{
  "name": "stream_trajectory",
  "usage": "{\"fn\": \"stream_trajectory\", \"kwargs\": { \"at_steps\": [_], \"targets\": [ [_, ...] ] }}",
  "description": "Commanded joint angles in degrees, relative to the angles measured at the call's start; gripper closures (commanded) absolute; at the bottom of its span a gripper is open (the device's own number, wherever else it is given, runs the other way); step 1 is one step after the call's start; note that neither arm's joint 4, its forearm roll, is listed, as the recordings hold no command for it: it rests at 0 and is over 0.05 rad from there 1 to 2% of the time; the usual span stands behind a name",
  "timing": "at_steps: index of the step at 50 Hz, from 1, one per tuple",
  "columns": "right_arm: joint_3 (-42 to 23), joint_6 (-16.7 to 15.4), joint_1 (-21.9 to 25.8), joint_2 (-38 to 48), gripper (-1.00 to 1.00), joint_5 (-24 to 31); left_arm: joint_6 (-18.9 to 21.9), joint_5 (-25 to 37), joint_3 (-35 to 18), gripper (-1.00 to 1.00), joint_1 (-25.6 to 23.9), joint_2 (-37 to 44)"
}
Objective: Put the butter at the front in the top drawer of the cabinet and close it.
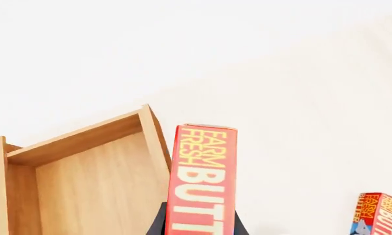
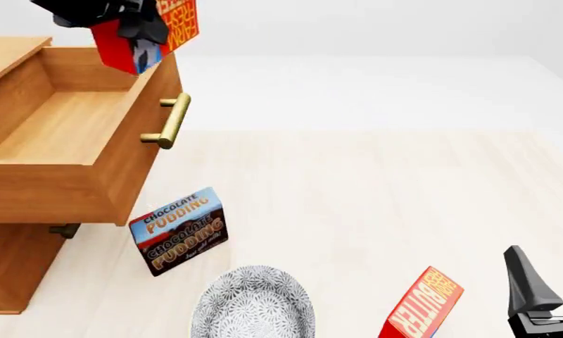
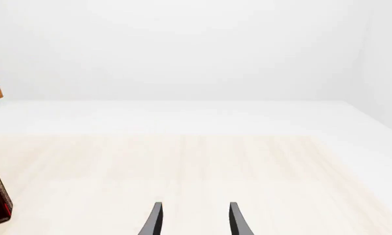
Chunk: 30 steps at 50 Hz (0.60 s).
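Observation:
My left gripper (image 2: 129, 28) is shut on a red butter carton (image 2: 175, 21) with orange-yellow lettering, held high over the back right corner of the open top drawer (image 2: 56, 130). In the left wrist view the carton (image 1: 203, 181) stands between the dark fingers (image 1: 158, 224), beside the drawer's bare wooden inside (image 1: 98, 181). The drawer is pulled out of the light-brown cabinet (image 2: 9, 260), with its brass handle (image 2: 172, 120) facing right. A second look-alike butter carton (image 2: 422, 304) leans on the table at the front right. My right gripper (image 2: 552, 280) is open just right of it.
A brown-and-blue chocolate pudding box (image 2: 180, 230) stands below the drawer's front corner. A patterned grey bowl (image 2: 253, 304) sits at the front edge. The lower drawer's handle (image 2: 64, 230) shows under the open drawer. Pale wooden tabletop (image 2: 357, 183) stretches right of the cabinet.

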Motion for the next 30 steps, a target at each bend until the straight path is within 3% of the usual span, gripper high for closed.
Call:
{"fn": "stream_trajectory", "kwargs": {
  "at_steps": [1,26,30],
  "targets": [
    [0.06,-0.01,-0.01,-0.05,-1.00,-0.03,0.96,0.08,3.57,1.00,4.62,-6.11],
    [0.06,-0.01,0.00,-0.05,-1.00,-0.03,0.97,-1.30,15.00,1.00,15.77,-15.43],
    [0.06,-0.01,-0.01,-0.06,-1.00,-0.03,-1.16,-3.38,17.32,1.00,15.42,-15.90]
  ]
}}
